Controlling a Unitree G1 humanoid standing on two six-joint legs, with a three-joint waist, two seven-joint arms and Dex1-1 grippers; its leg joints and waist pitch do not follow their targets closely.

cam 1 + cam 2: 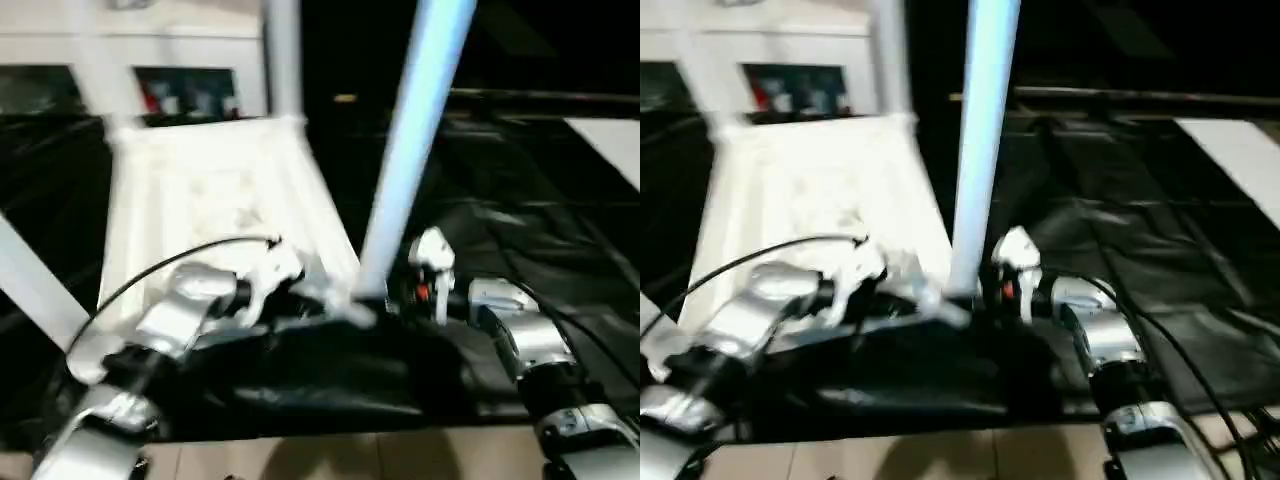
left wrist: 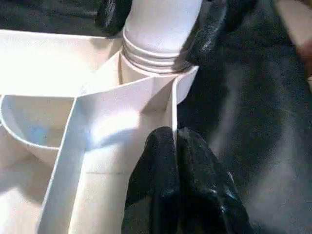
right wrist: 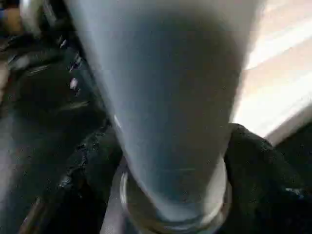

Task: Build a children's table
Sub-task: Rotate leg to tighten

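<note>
Left gripper (image 2: pixel 178 180) has its two black fingers pressed together on the thin upright rim of the children's table (image 1: pixel 200 200), just beside the corner socket, pinching that wall between its pads. Right gripper (image 3: pixel 170 185) stands with its fingers spread around the base of the leg (image 1: pixel 410 150) seated in that same socket, one finger on each side of the round shaft; whether the pads actually bear on it I cannot tell. Beyond both grippers the table lies upside down on black sheeting (image 1: pixel 560 270), ribbed underside up, with this near leg rising tall toward the camera and other legs showing at the far corners and at the left edge. Judging by the thin moulded walls, the table is light and fairly stiff, though the rim would likely flex under a hard squeeze, and the glossy plastic looks slippery. Ribs and rim near a socket seem the safest hold for steadying the top. A leg, smooth and tapering, is best gripped low near its ringed collar, where it is widest and least likely to slide or lever sideways.
</note>
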